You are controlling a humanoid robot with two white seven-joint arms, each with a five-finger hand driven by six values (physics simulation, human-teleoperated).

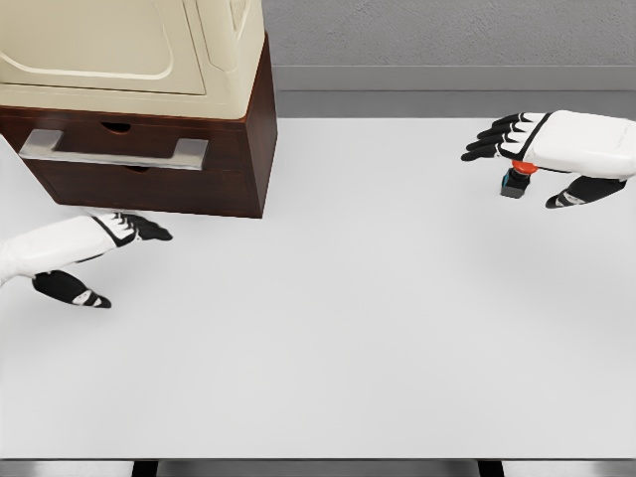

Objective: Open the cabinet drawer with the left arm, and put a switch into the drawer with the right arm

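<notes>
A dark brown cabinet (243, 149) with a cream top stands at the back left of the white table. Its drawer (129, 169) is closed, with a silver bar handle (114, 151) across the front. My left hand (104, 253) hovers open just below and in front of the drawer, not touching the handle. At the right edge my right hand (537, 159) hangs over a small switch (515, 182) with a dark base and red top. The fingers extend past it and the thumb lies below; the switch sits under the palm, seemingly not gripped.
The white table (348, 328) stretches across the view, with its front edge near the bottom. A grey wall runs behind it.
</notes>
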